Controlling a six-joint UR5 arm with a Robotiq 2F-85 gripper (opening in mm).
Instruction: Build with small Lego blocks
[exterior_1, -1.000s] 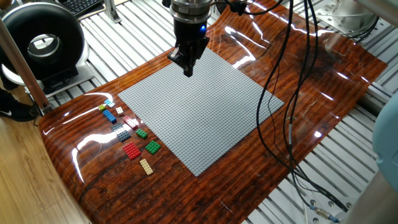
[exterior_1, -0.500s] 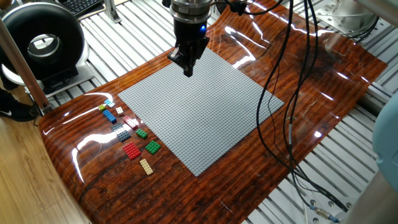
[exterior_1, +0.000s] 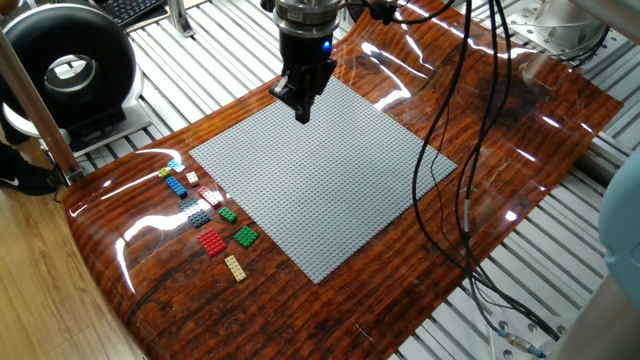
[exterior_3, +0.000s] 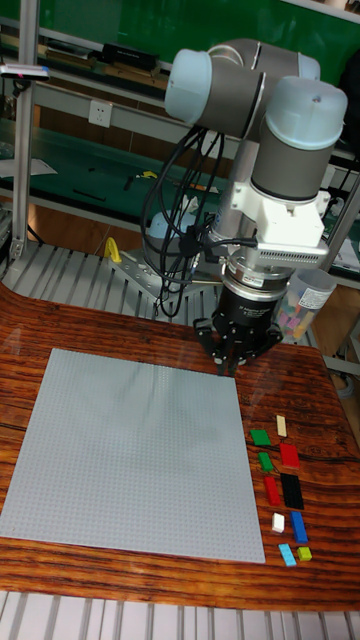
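Observation:
The small Lego blocks (exterior_1: 211, 242) lie loose in a cluster on the wood just left of the grey baseplate (exterior_1: 330, 190): red, green, blue, tan, white, dark grey and yellow-green pieces. In the tall fixed view the same blocks (exterior_3: 289, 456) sit in a column right of the baseplate (exterior_3: 130, 460). My gripper (exterior_1: 303, 113) hangs high over the plate, well away from the blocks. Its fingers meet in a point, shut, and I see nothing between them. From the tall fixed view the gripper (exterior_3: 228, 368) points down at the plate.
Black cables (exterior_1: 450, 170) hang from the arm across the right side of the glossy wooden board (exterior_1: 420, 290). A black ring-shaped device (exterior_1: 68, 66) stands at the back left, off the board. Ribbed metal table surrounds the board.

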